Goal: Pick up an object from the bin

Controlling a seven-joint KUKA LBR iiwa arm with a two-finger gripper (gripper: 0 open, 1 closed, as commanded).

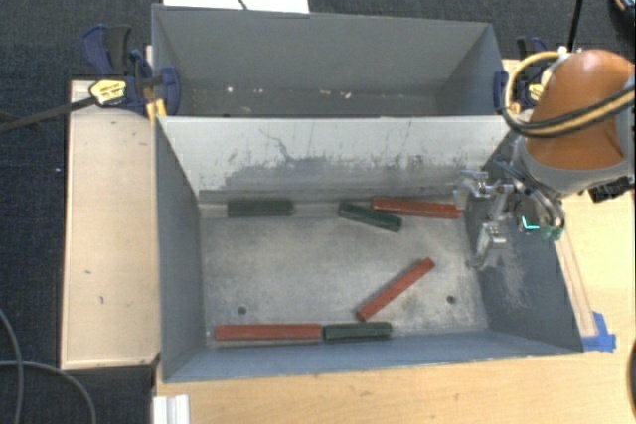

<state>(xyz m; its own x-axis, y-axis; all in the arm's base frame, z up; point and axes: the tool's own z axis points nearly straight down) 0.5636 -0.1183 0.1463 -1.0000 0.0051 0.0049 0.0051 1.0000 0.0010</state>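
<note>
Camera view: you find the gripper (485,231) by the right wall of the bin (179,243), spread or pressed together you cannot tell; nearest item, the flat red bar (417,208) along the back wall, its right end just beside the gripper; slanted red bar (396,289) near, front-left.

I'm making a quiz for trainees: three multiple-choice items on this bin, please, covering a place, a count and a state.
1. The gripper hangs near the grey metal bin's: A left wall; B right wall; C front-left corner.
2. Long red rectangular sticks in it: A one; B three; C five.
3. The middle red stick lies: A on end; B flat, slanted; C atop another.
B: it is beside the right wall. B: back red stick, middle one, front-left red stick. B: flat and diagonal on the floor.
</note>
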